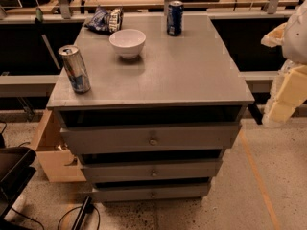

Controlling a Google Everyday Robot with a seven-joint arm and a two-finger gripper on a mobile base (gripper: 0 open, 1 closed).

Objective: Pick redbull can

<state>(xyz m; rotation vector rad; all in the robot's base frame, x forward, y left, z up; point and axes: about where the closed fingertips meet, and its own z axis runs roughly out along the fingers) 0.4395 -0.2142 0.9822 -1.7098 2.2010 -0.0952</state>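
Redbull can (74, 69) upright near table's (192, 75) front-left corner, close to left edge. My pincer (283, 99) hangs off table's right side, beyond right edge, well apart from everything on top. It is open, and holds nothing; exactly how far open: cannot tell. Bowl (127, 42) behind redbull can, toward middle. Blue can (174, 17) near back edge. Bag (103, 20) at back-left corner. Wide bare top lies between my pincer and redbull can. Drawers (152, 139) below front edge.

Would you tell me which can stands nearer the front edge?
The slim silver redbull can, front left; the blue can is at the back. The gripper hangs at right.
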